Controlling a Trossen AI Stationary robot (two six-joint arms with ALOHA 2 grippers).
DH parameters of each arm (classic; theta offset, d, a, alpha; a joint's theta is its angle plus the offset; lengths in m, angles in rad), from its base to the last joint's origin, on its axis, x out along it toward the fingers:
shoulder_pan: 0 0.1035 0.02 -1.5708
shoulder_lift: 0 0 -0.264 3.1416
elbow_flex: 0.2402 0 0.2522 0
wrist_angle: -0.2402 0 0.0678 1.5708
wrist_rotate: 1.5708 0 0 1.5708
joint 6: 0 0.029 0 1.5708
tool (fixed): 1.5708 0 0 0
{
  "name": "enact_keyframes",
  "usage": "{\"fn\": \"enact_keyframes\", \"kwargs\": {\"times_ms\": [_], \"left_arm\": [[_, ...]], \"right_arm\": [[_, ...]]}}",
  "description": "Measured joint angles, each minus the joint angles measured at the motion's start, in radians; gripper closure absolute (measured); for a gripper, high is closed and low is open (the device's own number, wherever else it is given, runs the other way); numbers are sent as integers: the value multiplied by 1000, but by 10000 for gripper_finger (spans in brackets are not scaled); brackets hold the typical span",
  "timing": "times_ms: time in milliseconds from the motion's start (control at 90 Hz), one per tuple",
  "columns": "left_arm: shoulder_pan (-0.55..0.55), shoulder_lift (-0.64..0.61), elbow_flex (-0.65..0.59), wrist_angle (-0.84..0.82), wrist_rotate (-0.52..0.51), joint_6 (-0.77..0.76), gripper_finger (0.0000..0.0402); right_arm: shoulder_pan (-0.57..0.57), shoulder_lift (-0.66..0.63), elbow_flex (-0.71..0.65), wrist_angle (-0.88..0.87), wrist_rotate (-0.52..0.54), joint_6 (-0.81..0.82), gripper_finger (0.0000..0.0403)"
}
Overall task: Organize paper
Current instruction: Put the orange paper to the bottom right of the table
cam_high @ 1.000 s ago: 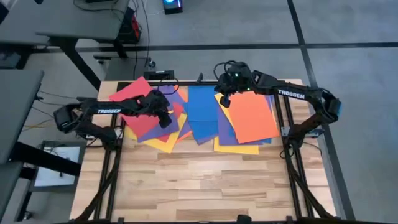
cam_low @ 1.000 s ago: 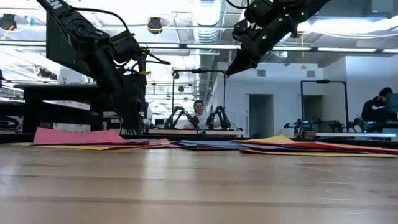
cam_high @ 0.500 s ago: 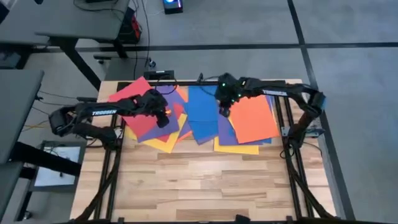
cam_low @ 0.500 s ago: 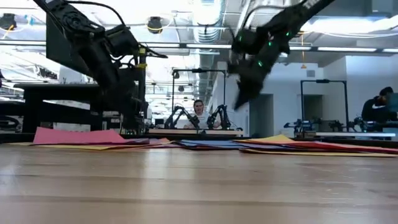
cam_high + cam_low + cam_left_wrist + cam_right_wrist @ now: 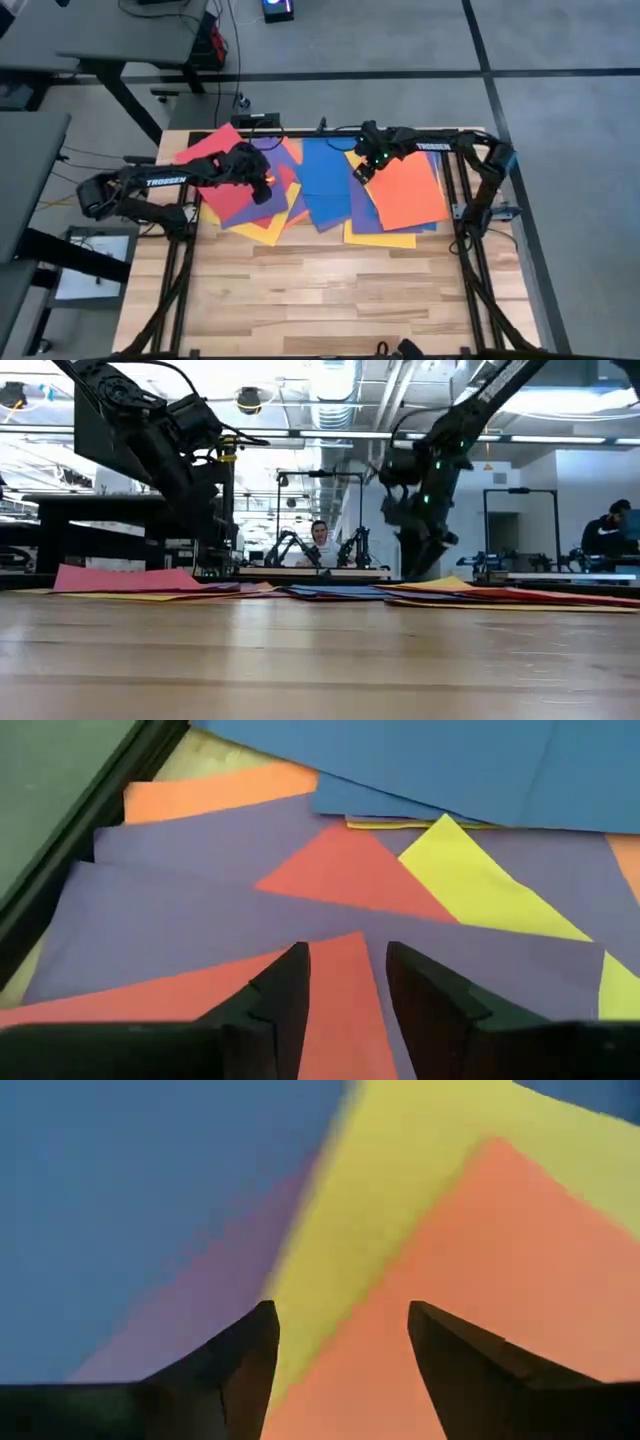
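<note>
A robotics lab or workshop is shown. Exposed ducts (image 5: 335, 380) and strip lights are seen on the ceiling, further robot arms (image 5: 318, 548) are mounted on a distant bench where a person (image 5: 320, 540) is seated, and grey desks (image 5: 130, 40) are placed beside the wooden table (image 5: 320, 300).

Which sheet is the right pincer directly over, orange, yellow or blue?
The right pincer is open over the edge where the big orange sheet overlaps a yellow sheet; the blue sheet lies off to one side.
</note>
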Motion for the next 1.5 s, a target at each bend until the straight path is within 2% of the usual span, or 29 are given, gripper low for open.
{"fn": "enact_keyframes", "kwargs": {"times_ms": [89, 256, 389, 489, 678, 756, 922, 1089, 1200, 1400, 1500], "left_arm": [[0, 0, 0, -2, 0, -3, 283], [-6, 0, 0, 5, 0, 0, 283], [-7, 0, 0, 6, -1, -1, 283], [-7, 0, 0, 6, -1, 0, 283], [-7, 0, 0, 5, -1, 9, 283], [-7, 0, 0, 5, -1, 15, 283], [-7, 0, 0, 3, -1, 16, 283], [-7, 0, 0, 1, -1, 16, 283], [-7, 0, 0, -12, 0, 16, 283], [-8, 0, 0, -17, 0, -3, 283], [-8, 0, 0, -17, 21, -12, 283]], "right_arm": [[-6, 37, 0, 4, 3, 6, 196], [14, 63, 2, 5, 103, 1, 212], [24, 67, 2, 4, 122, -2, 235], [31, 68, 2, -1, 145, -11, 275], [29, 46, 1, -27, 135, -30, 378], [32, 34, 4, -38, 127, -43, 396], [30, -1, 6, -51, 123, -79, 396], [5, -75, 48, -59, 123, -208, 383], [-67, -78, 69, -48, 117, -253, 348], [-221, -8, 69, -43, -25, -289, 259], [-270, 30, 69, -35, -55, -305, 219]]}}
